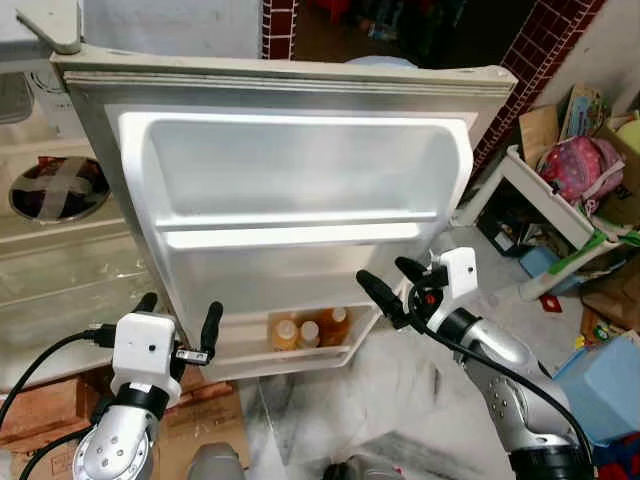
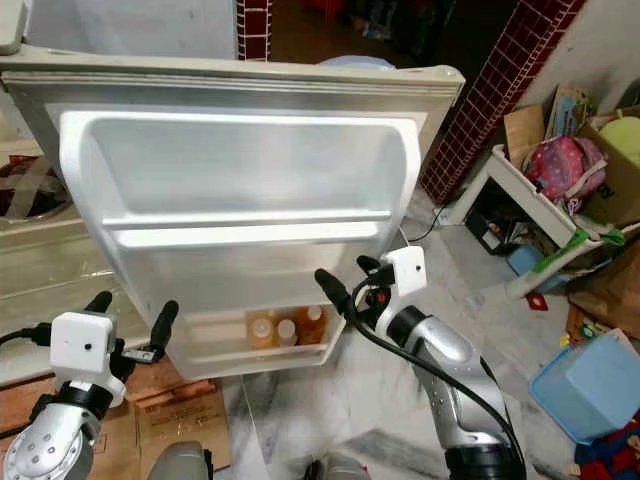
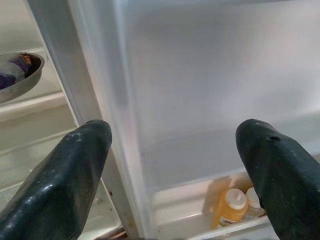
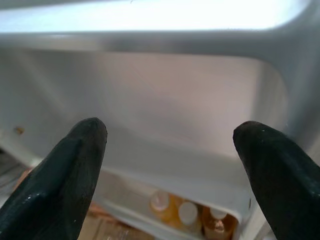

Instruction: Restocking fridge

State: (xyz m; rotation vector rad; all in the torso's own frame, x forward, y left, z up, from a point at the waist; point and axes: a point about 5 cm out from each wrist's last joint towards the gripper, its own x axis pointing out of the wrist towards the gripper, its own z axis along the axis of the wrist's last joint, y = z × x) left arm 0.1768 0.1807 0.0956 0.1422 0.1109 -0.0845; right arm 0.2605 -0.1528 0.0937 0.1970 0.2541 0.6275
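The left gripper [image 1: 180, 322] and right gripper [image 1: 390, 283] hung before the open fridge door [image 1: 300, 150], each with its fingers spread apart and holding nothing. Between them, three bottles [image 1: 310, 330] stood together in the door's lowest shelf [image 1: 240, 362]. Beyond the door's hinge edge, a metal bowl [image 1: 55, 190] sat inside the fridge

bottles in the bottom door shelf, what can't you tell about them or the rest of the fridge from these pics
- Bottles: labels too small in the eye views; lower halves hidden by the door shelf lip.
- Bottle count: right wrist view shows three caps; any behind are hidden.
- Metal bowl: cut off by the left wrist view's edge, contents unclear.
- Fridge interior: blocked by the open door.
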